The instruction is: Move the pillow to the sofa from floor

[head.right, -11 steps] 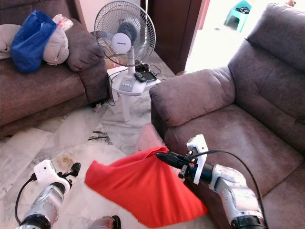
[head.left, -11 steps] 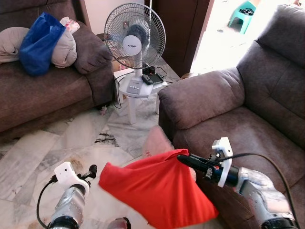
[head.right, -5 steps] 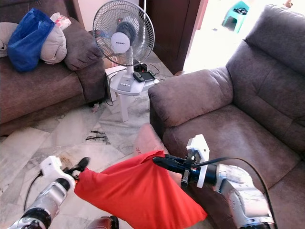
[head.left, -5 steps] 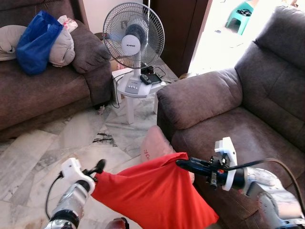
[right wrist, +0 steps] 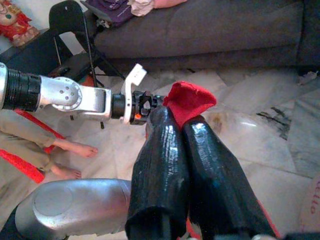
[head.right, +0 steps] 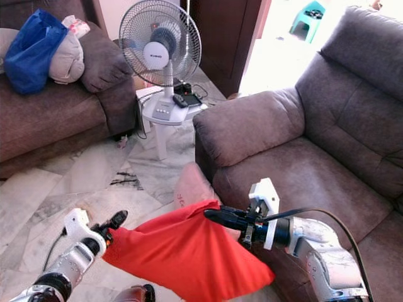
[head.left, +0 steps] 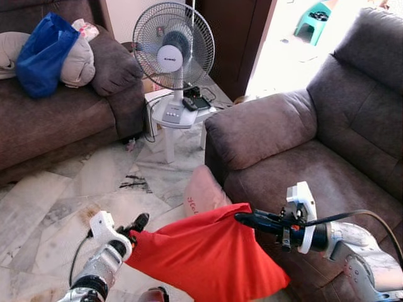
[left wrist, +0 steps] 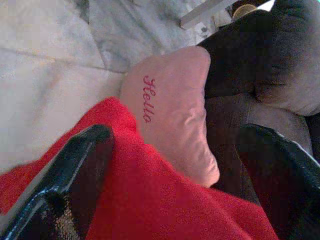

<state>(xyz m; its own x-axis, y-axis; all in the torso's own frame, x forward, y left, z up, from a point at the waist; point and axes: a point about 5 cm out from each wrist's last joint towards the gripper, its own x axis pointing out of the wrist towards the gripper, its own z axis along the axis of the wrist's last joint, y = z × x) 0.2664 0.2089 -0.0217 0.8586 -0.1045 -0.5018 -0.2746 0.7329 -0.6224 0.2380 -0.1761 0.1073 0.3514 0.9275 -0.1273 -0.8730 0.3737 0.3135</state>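
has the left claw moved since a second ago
Yes. The left claw has swung inward to the red pillow's corner, nearer the pink pillow by the sofa.

Your head's eye views look forward and down from above, sharing the red pillow (head.left: 208, 255) and sofa (head.left: 296, 157). Your wrist views sit close along each gripper's fingers, both catching that pillow.

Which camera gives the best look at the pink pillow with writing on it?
The left wrist view: the pink pillow is close and its "Hello" lettering reads clearly. Both eye views show its top above the red pillow; the right wrist view catches an edge.
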